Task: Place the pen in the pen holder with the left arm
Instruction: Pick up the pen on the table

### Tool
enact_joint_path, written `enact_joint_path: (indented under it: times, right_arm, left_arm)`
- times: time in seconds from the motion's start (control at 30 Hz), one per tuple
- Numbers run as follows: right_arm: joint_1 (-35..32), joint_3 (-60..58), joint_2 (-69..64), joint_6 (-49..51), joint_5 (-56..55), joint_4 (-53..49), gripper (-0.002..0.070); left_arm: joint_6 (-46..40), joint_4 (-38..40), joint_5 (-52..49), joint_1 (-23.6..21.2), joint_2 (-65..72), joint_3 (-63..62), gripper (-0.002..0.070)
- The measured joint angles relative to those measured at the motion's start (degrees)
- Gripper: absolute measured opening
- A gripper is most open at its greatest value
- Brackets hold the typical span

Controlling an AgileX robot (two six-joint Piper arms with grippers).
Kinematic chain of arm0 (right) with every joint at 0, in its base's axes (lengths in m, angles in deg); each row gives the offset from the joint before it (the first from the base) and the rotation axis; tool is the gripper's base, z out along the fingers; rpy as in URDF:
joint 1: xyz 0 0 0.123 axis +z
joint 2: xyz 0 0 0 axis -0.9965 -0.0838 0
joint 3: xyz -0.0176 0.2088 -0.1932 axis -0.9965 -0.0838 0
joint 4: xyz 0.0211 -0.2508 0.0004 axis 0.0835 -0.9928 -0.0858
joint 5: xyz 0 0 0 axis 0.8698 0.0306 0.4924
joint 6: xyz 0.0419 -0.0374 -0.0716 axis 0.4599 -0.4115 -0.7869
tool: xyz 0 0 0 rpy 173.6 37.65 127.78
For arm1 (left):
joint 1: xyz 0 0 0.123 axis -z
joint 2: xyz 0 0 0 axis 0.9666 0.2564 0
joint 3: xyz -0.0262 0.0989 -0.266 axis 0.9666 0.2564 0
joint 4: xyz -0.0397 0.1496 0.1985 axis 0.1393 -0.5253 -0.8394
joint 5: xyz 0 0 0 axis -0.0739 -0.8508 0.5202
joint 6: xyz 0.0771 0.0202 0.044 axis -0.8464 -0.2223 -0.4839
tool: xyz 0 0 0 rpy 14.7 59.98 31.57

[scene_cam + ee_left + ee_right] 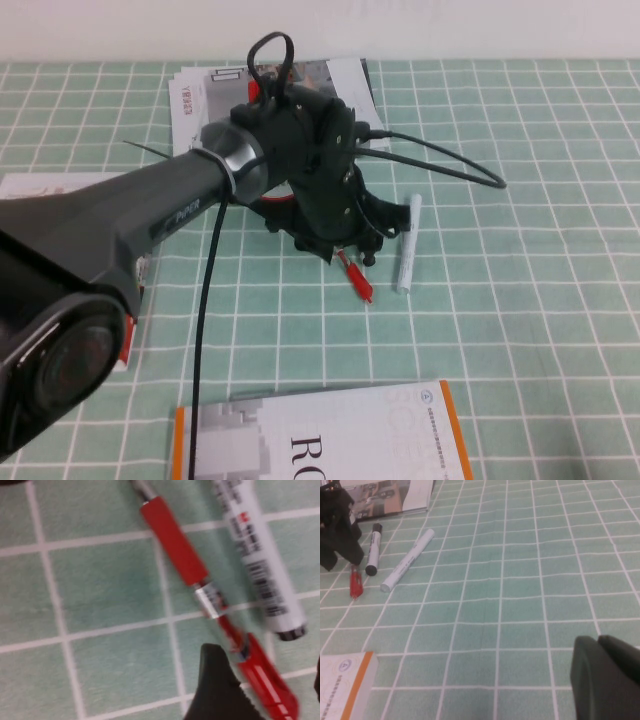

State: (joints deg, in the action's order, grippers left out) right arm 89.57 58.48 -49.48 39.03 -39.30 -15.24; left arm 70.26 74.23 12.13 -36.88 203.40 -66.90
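Observation:
The red pen (357, 278) lies flat on the green checked cloth, its end poking out from under my left gripper (345, 250). In the left wrist view the pen (175, 545) runs diagonally, and its capped end lies between the open fingers (220, 690) of my left gripper (265, 667), which do not press on it. The pen also shows in the right wrist view (355, 582). The pen holder is hidden, likely behind the left arm. My right gripper (597, 642) is shut and empty, well above bare cloth, out of the high view.
A white marker with a black cap (260, 555) lies close beside the pen. An all-white marker (408, 245) lies just right of it. An orange-edged booklet (320, 440) sits at the front, magazines (215, 85) at the back, and another booklet (40, 185) at the left.

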Motion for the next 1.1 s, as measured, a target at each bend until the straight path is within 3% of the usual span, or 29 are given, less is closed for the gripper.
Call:
enact_joint_path:
  times: [0.2, 0.8, 1.1]
  right_arm:
    - [0.0, 0.0, 0.0, 0.0, 0.0, 0.0, -0.0020]
    - [0.0, 0.0, 0.0, 0.0, 0.0, 0.0, -0.0020]
    - [0.0, 0.0, 0.0, 0.0, 0.0, 0.0, -0.0020]
  left_arm:
    - [1.7, -3.4, -1.0, 0.0, 0.6, -0.1, 0.0357]
    - [2.3, -4.0, 0.3, 0.0, 3.0, -0.6, 0.0357]
    - [-3.6, -4.9, -4.9, 0.0, 3.1, -0.7, 0.0269]
